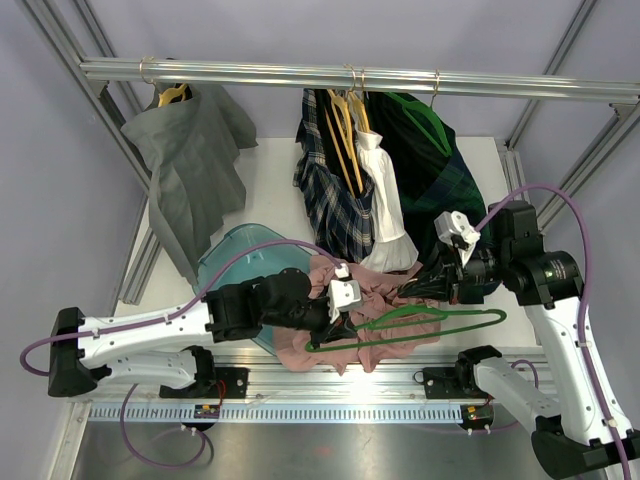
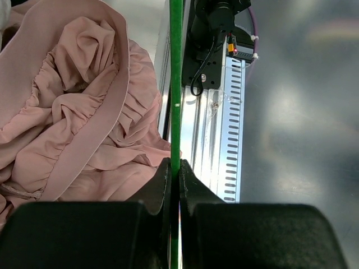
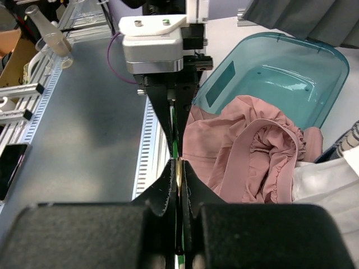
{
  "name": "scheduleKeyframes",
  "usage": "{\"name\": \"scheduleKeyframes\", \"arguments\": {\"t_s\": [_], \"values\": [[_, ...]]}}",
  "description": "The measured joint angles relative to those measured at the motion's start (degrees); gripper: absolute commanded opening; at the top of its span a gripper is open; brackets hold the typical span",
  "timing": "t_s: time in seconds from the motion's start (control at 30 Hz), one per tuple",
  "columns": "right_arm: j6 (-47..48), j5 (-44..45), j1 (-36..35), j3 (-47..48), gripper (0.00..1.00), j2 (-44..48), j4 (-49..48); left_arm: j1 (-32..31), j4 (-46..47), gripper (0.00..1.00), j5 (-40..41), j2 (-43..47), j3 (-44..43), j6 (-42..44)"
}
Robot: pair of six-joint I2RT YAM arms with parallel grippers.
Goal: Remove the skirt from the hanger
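Top external view showed me reaching in from both sides toward the lower middle of the frame. My left gripper (image 1: 336, 328) came in from the left and my right gripper (image 1: 432, 288) from the right. The green hanger (image 1: 420, 333) was held nearly upright between them, and under it the pink skirt (image 1: 375, 295) was heaped on the white table (image 1: 270, 170). Its left edge touched the teal bin (image 1: 225, 255). I could not tell whether the skirt was fastened to the hanger anywhere or only lay beneath it.

Left wrist view had my two dark fingers pressed together on the hanger's thin green bar, which ran straight up the middle of the frame. No gap showed beside it. The skirt filled the left half of that frame in loose folds, with its waistband crossing them diagonally.

Right wrist view showed my right fingers pinched just as narrowly on a thin part of the hanger at centre frame, with a sliver of green above and below the pads. My left gripper faced me from the upper middle, and the skirt was bunched to the right in front of the bin.

Along the metal rail (image 1: 300, 72) at the top of the overhead frame hung a grey garment (image 1: 190, 165) at upper left and a plaid garment (image 1: 335, 195) near centre.
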State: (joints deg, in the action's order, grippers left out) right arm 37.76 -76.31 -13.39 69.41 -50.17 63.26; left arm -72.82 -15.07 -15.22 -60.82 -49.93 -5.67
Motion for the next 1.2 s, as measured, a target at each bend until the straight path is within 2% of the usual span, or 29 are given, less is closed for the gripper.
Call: {"name": "scheduleKeyframes", "arguments": {"t_s": [0.03, 0.07, 0.1, 0.13, 0.17, 0.3, 0.5, 0.8, 0.97, 1.2], "values": [[1.4, -0.4, 0.0, 0.1, 0.11, 0.0, 1.1, -0.1, -0.1, 0.0, 0.0, 0.0, 0.0, 0.0], [2.4, -0.9, 0.0, 0.2, 0.26, -0.1, 2.1, -0.2, -0.2, 0.0, -0.1, 0.0, 0.0, 0.1], [3.4, -1.2, 0.0, 0.5, 0.81, -0.3, 3.4, -0.3, -0.3, 0.0, -0.1, 0.1, 0.0, 0.2], [3.8, -1.3, 0.0, 0.6, 0.94, -0.4, 4.0, -0.3, -0.3, 0.0, 0.0, 0.3, 0.0, 0.2], [4.3, -1.3, -0.1, 0.9, 0.99, -0.5, 5.0, -0.3, -0.3, 0.0, 0.0, 0.6, 0.0, 0.3], [3.7, 2.2, -0.1, 3.7, 0.99, -0.2, 5.0, -0.2, -1.7, 0.0, 0.6, 2.9, 0.0, 0.8], [-0.8, 14.2, -0.1, 12.2, 1.0, 2.8, 2.3, -0.2, -6.5, 0.0, 3.1, 8.4, 0.0, 1.4], [-1.9, 35.5, 0.2, 30.2, 1.0, 2.1, 5.0, -0.2, -21.5, 0.0, 11.0, 21.4, -3.5, 2.1], [-4.8, 43.8, 0.8, 28.5, 0.99, 2.7, 3.8, -0.2, -26.9, 0.0, 16.8, 28.1, -9.8, 2.2], [-7.1, 45.5, 1.5, 18.4, 0.99, 4.7, 1.6, -0.2, -30.1, 0.0, 27.0, 35.6, -16.2, 1.8]]}}
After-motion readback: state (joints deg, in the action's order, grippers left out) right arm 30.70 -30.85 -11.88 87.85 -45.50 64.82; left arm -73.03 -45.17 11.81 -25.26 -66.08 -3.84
